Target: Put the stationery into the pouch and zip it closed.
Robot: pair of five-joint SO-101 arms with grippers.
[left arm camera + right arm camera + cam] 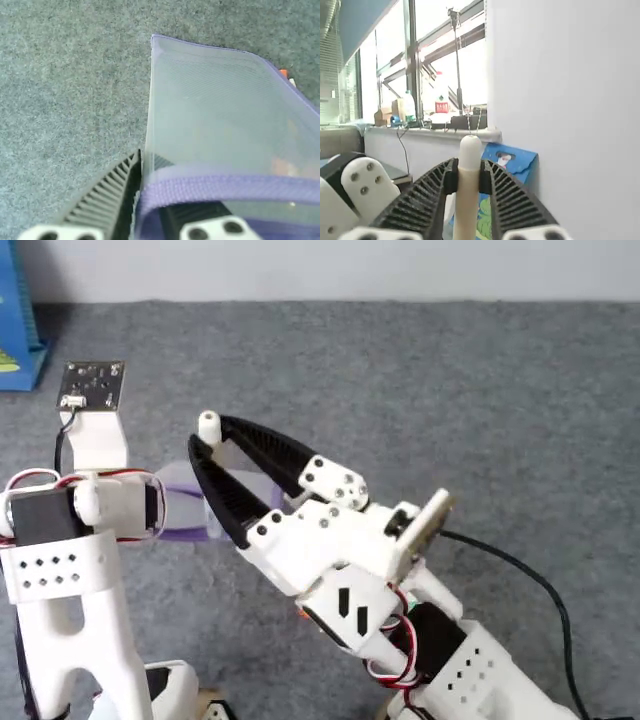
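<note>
— Left wrist view: where's the pouch?
— Its purple-banded edge is pinched between the left jaws, and its clear body stretches beyond them over the table.
— The right jaws?
— Clamped on a white pen, whose tip pokes past theirs.

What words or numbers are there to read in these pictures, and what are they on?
No text here can be read.
On the bottle at the window: a red label, too blurred.
On the blue box: a picture, any print too small.
On the pouch and the white stick: none.
</note>
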